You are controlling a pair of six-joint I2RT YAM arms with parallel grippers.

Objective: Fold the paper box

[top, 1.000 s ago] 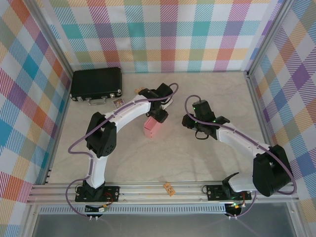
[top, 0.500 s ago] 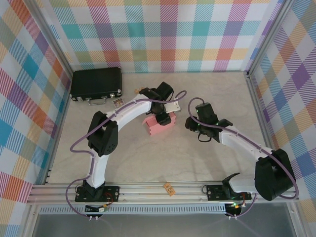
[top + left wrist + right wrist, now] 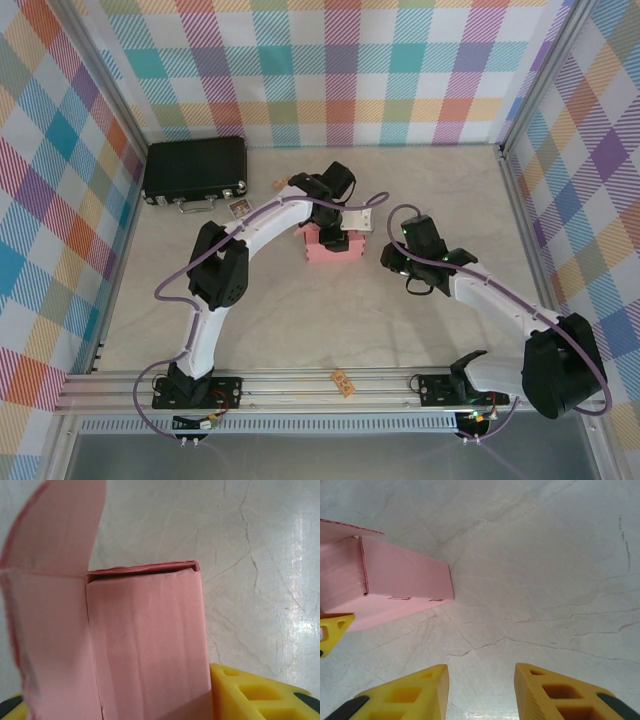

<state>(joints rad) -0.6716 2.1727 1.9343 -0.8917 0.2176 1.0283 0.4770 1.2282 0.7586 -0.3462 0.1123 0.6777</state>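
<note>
The paper box [image 3: 338, 252] is a salmon-pink card box lying on the table's middle, just left of my right gripper. My left gripper [image 3: 335, 230] reaches down on it from behind. In the left wrist view the paper box [image 3: 145, 645] fills the space between the yellow fingers [image 3: 250, 695], and one flap [image 3: 55, 525] stands up at the top left. The jaws are shut on the box. My right gripper [image 3: 481, 680] hovers open over bare table, and the paper box [image 3: 395, 585] lies up and to its left. In the top view my right gripper [image 3: 393, 258] is a short gap from the box.
A black hard case [image 3: 195, 170] lies at the back left by the wall. A small tag [image 3: 240, 208] sits in front of it. A small orange piece [image 3: 343, 381] rests on the front rail. Checked walls close in three sides.
My left gripper has carried the paper box to the right and turned it, so it now lies crosswise. The right arm has drifted slightly right, its jaws unchanged.
</note>
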